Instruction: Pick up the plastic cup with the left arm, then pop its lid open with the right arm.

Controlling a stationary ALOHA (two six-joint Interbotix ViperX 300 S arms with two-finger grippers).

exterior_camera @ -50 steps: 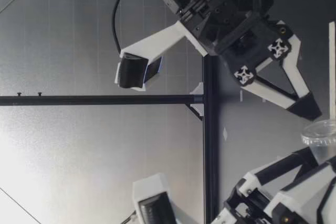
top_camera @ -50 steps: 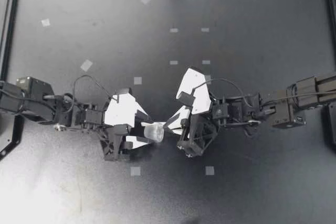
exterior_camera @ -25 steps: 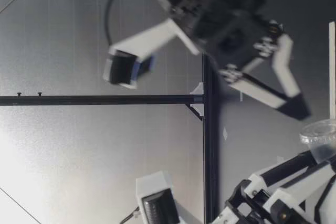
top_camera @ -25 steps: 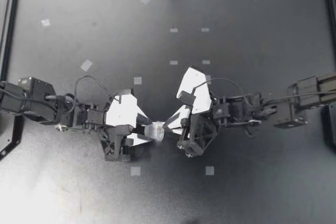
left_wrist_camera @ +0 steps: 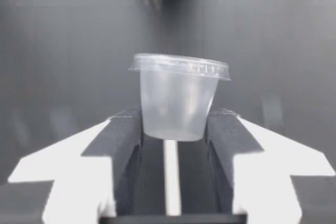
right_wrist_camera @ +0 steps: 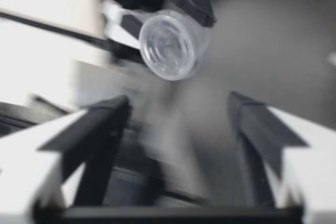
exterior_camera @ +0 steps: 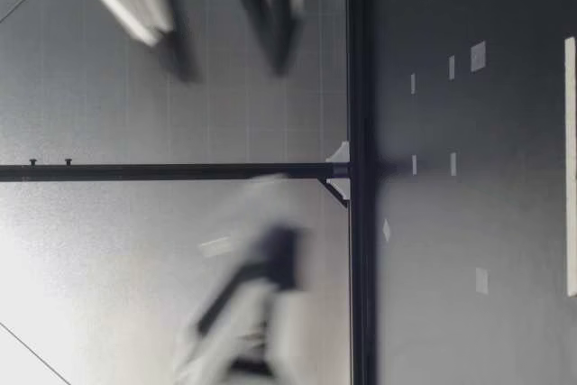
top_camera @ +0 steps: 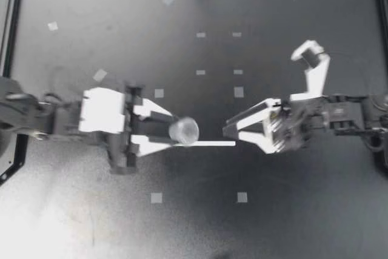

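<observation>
Centrally, left end effector [top_camera: 177,131] clasping lidded cup [top_camera: 184,130], right end effector [top_camera: 232,134] wide, well apart

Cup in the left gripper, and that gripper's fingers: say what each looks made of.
The cup looks like thin, frosted translucent plastic: the dark background shows through its wall. The left gripper has fingers with matte black inner faces, possibly rubber or plastic; white outer parts look like hard plastic.

No legible text, numbers, signs; faint marks on cup [left_wrist_camera: 178,98] rim unreadable; tape squares [top_camera: 156,198] blank.
</observation>
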